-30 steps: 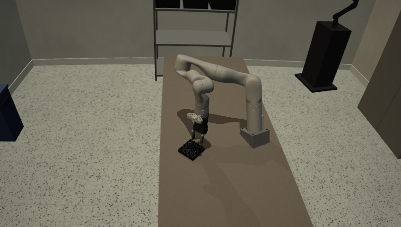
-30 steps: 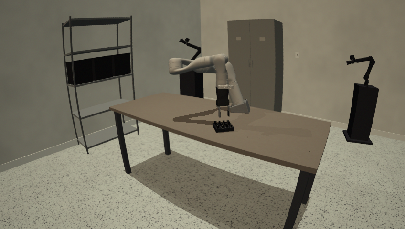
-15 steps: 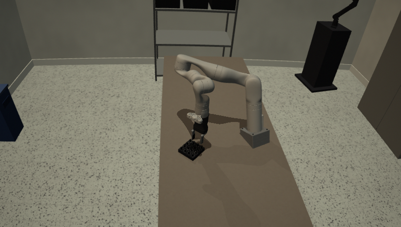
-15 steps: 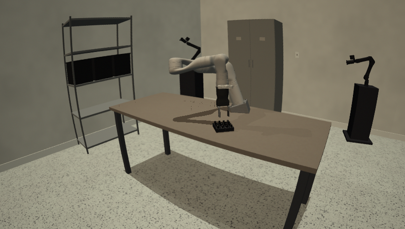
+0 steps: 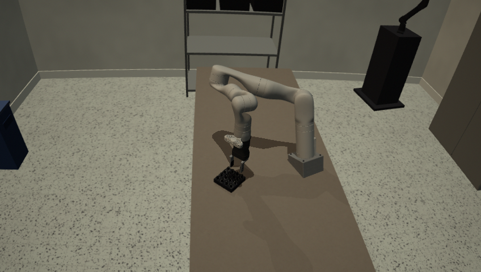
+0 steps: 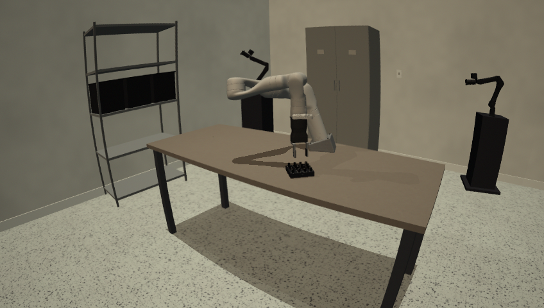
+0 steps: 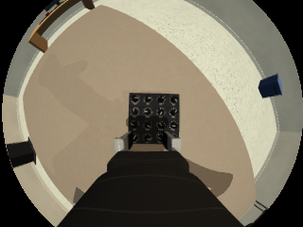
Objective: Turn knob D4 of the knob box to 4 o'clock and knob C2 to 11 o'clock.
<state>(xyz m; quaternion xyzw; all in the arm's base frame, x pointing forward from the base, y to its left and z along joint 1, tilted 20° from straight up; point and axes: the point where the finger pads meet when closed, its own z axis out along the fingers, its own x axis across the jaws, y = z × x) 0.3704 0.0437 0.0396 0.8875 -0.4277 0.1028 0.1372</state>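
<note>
Sixteen knobs show distinctly only from the wrist.

The knob box's printed names are too small to read.

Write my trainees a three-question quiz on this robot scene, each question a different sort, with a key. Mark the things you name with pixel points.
1. True or false: the gripper (image 5: 236,164) (image 6: 300,151) (image 7: 148,138) is clamped on a knob.
2. Multiple choice: what does the knob box (image 5: 231,189) (image 6: 303,175) (image 7: 154,118) stand on? A) the floor; B) the table (image 5: 219,229) (image 6: 362,187) (image 7: 90,80); C) a shelf.
3. Fill in: the knobs form a grid of four rows of ____.

Key: 1 false; 2 B; 3 four.
</note>
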